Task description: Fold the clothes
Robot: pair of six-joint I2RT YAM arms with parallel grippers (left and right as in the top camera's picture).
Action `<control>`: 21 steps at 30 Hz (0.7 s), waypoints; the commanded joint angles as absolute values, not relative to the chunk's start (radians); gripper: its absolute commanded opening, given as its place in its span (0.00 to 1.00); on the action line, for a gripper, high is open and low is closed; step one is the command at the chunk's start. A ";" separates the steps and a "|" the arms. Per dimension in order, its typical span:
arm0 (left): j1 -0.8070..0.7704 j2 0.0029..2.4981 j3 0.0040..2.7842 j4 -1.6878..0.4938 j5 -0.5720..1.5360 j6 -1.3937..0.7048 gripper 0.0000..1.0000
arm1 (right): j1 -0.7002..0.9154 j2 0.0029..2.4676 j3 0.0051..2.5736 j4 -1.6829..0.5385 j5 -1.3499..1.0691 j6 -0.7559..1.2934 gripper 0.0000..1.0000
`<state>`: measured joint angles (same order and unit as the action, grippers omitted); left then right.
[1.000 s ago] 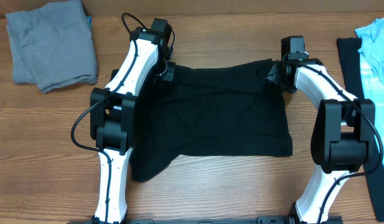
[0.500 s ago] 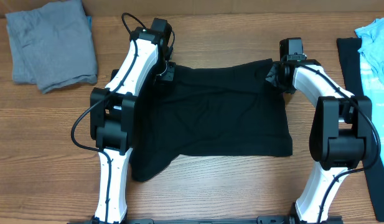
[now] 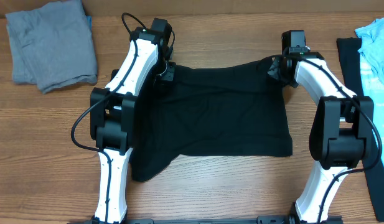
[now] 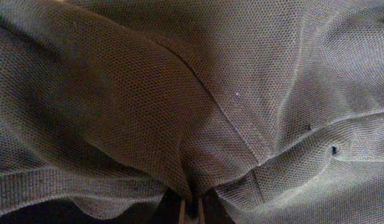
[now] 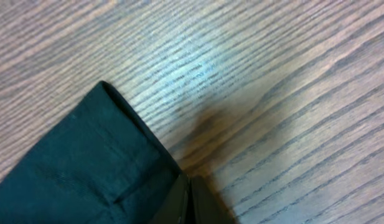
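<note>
While the black T-shirt (image 3: 216, 118) is lying rumpled, left gripper (image 4: 192, 210) and right gripper (image 5: 188, 200) are pinching its far corners. Knit's looking pebbly up close.

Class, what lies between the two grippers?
The black T-shirt: its far edge runs from the left gripper to the right gripper, shown in the overhead view.

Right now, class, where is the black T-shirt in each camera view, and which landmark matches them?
Overhead: the black T-shirt lies spread across the middle.
Left wrist: it fills nearly the whole frame.
Right wrist: a hemmed corner sits at lower left.
Landmark: the wooden table shows overhead and at the right wrist; the left wrist shows fabric only.
</note>
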<state>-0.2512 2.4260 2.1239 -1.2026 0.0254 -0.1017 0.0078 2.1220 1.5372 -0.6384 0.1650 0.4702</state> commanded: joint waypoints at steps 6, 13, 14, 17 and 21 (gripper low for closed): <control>-0.253 2.434 2.228 -1.232 0.016 -0.112 0.04 | 0.004 2.138 1.568 -0.637 0.183 0.470 0.04; -0.253 2.434 2.312 -1.238 0.016 -0.112 0.04 | 0.004 2.136 1.642 -0.649 0.183 0.471 0.04; -0.253 2.434 2.327 -1.239 0.016 -0.112 0.04 | 0.004 2.135 1.663 -0.658 0.183 0.471 0.04; -0.252 2.434 2.376 -1.234 0.014 -0.112 0.04 | 0.004 2.135 1.732 -0.677 0.183 0.471 0.04; -0.248 2.434 2.400 -1.181 -0.015 -0.112 0.04 | 0.004 2.135 1.779 -0.654 0.183 0.471 0.04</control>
